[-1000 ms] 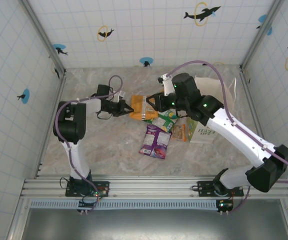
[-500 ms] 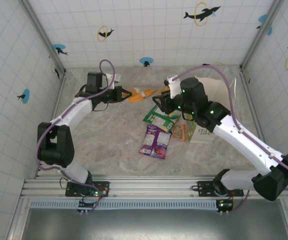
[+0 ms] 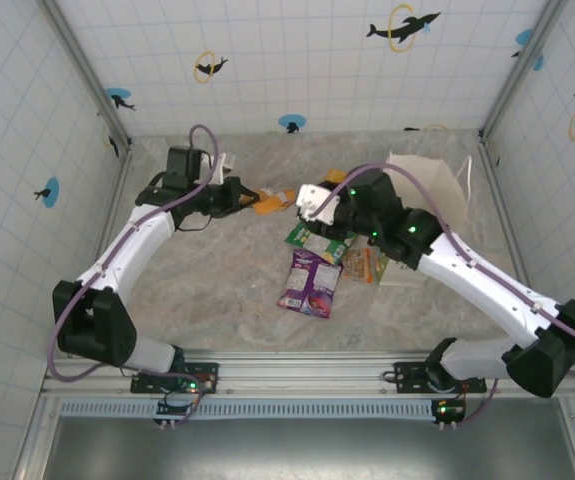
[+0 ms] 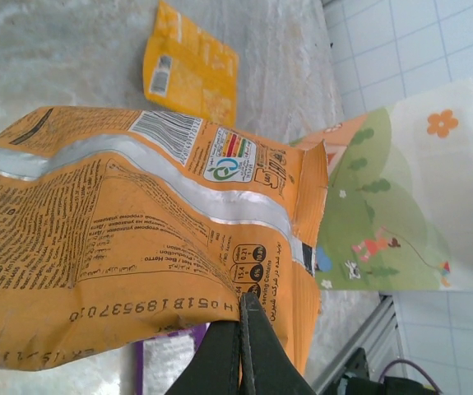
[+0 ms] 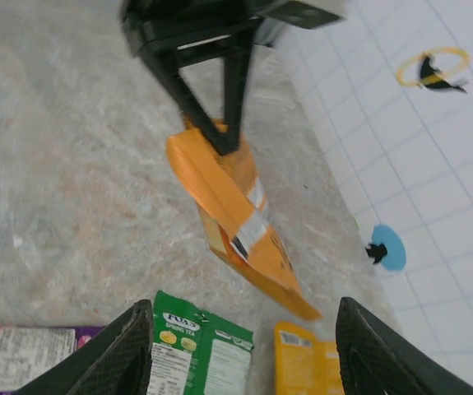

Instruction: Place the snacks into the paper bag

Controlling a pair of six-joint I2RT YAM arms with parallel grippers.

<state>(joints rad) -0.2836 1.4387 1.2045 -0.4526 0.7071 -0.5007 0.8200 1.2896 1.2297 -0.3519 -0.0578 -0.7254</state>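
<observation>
Orange packet [image 4: 137, 222] aloft | left gripper [image 4: 241, 329] clamped on its edge, arm outstretched | right gripper [image 5: 243, 346] apart, facing it

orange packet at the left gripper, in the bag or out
Out: the left gripper is shut on the orange packet, holding it above the table, short of the paper bag.

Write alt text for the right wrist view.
The left gripper pinches an orange packet by its edge over the marble table. Nearer, the right gripper is open, with a green packet and a yellow packet lying flat.
</observation>
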